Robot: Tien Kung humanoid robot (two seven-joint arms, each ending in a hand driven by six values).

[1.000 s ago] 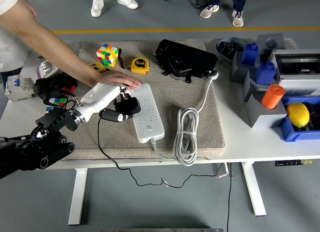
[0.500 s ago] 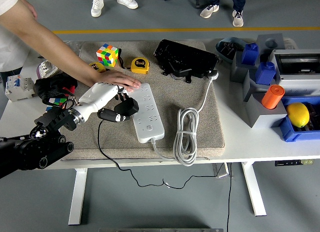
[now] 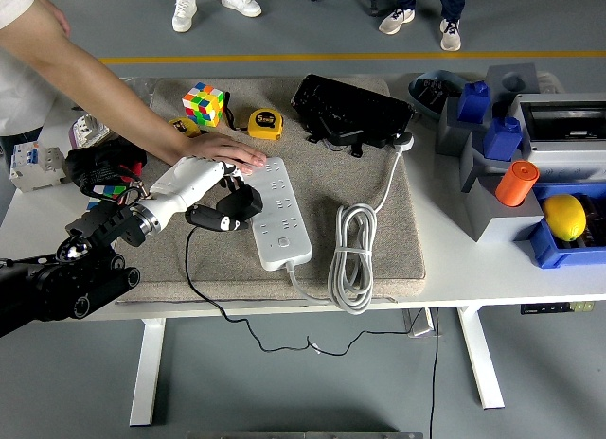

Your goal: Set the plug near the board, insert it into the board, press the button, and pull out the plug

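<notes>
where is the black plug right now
In the head view the black plug sits left of centre on the mat, gripped by the robot's left hand right against the left edge of the white power strip.

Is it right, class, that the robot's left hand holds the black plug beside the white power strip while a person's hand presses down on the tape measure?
No. In the head view the person's hand rests on the power strip's far end, not on the yellow tape measure. The left hand does hold the black plug beside the strip.
</notes>
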